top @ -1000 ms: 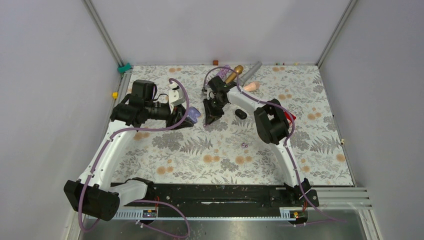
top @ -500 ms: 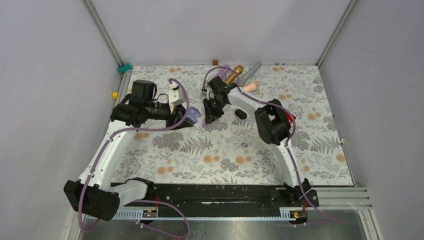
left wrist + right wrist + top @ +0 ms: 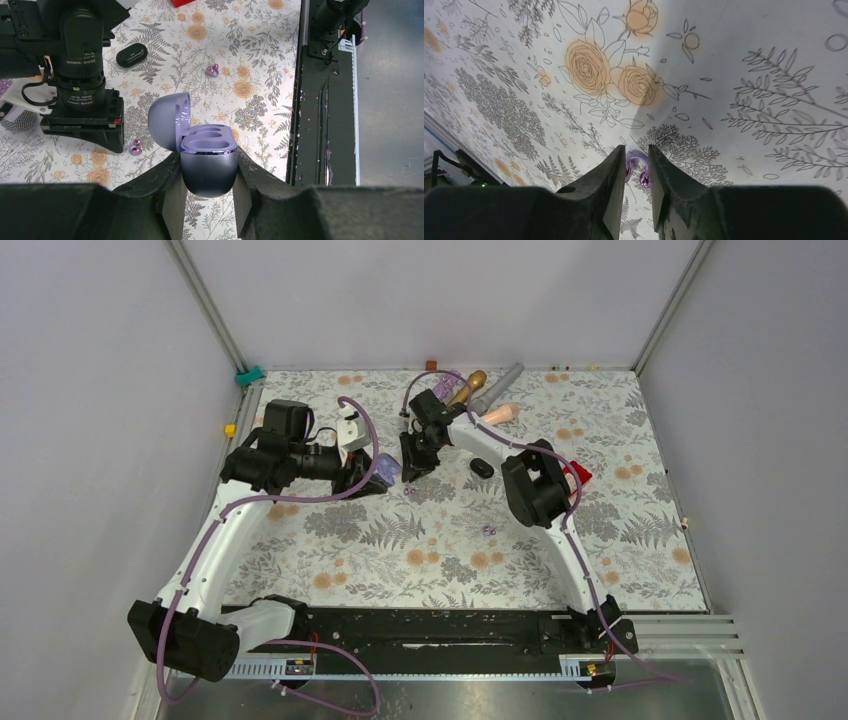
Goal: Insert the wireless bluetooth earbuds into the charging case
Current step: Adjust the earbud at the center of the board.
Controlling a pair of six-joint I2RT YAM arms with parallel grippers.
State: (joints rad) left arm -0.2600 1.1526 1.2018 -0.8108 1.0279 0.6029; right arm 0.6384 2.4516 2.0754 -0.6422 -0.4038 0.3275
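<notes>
My left gripper [image 3: 207, 165] is shut on the purple charging case [image 3: 208, 144], held upright above the mat with its lid open and both wells empty. From above, the case [image 3: 389, 469] sits at the tip of the left gripper [image 3: 372, 480]. Just to its right, my right gripper [image 3: 411, 472] points down at the mat. In the right wrist view the right gripper [image 3: 636, 150] is part open, with a glossy purple earbud [image 3: 643, 176] showing between its fingers. Another purple earbud [image 3: 213, 70] lies loose on the mat [image 3: 489, 531].
A closed black case [image 3: 482, 468] lies right of the right gripper. A gold microphone [image 3: 468, 386], a grey one [image 3: 503, 382] and a peach one [image 3: 503, 413] lie at the back. A red object [image 3: 578, 474] shows behind the right arm's elbow.
The right gripper has shifted a little to the left, closer to the held case. The left arm and the case have not moved.
</notes>
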